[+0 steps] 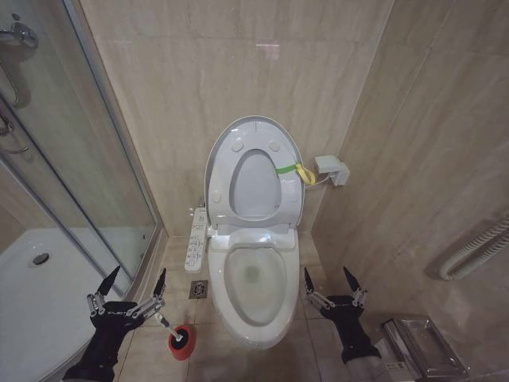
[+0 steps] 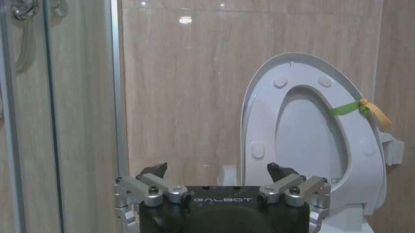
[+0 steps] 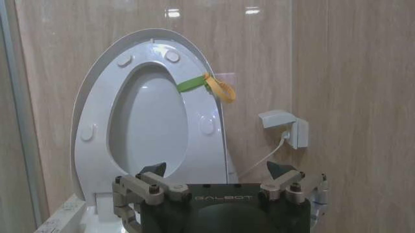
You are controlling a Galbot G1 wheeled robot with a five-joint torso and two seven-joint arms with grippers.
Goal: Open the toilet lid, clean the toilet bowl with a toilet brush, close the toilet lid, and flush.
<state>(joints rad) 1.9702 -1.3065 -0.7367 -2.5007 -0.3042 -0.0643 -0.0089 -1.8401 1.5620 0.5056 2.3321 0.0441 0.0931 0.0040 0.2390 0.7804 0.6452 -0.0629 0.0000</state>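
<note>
Your left gripper [image 1: 134, 283] and right gripper [image 1: 330, 278] both hang spread wide and hold nothing, flanking the toilet bowl [image 1: 253, 282] at its 9 and 3 o'clock, the toilet brush [image 1: 180, 337] standing at the bowl's 8 o'clock, the toilet lid [image 1: 254, 171] raised upright at 12.

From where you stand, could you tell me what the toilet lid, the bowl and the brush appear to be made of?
The toilet lid, raised against the wall, looks like glossy white plastic: thin-edged, with moulded bumpers. The toilet bowl seems glazed ceramic: thick, rounded, shiny rim. The toilet brush shows black bristles, probably synthetic, on a thin white handle, likely plastic.
</note>
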